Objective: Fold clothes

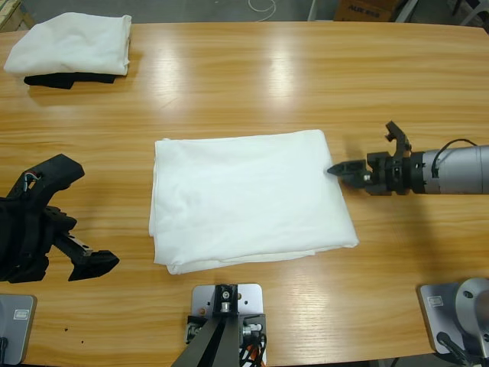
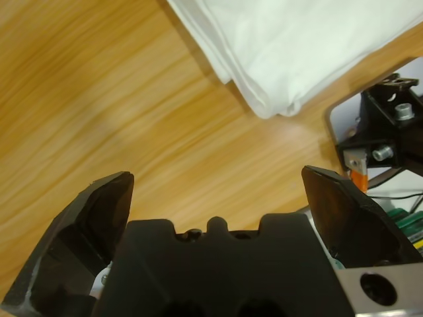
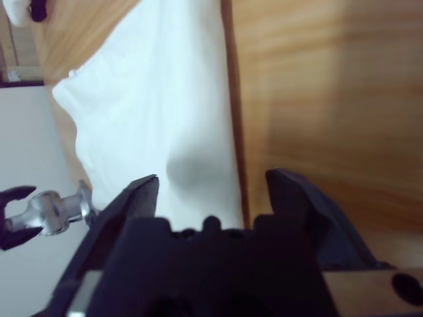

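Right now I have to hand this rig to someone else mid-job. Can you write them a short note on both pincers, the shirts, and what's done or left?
Left pincer: open, holding nothing, over bare table off the shirt's left side.
Right pincer: at the right edge of the white shirt; its jaws straddle that edge in the right wrist view, open, no grip visible.
The shirt lies at mid-table, already folded into a layered rectangle, near edge a bit uneven.
A folded stack sits at the far left corner, white on top of something black.
Left: probably one more fold, then moving it to the stack.
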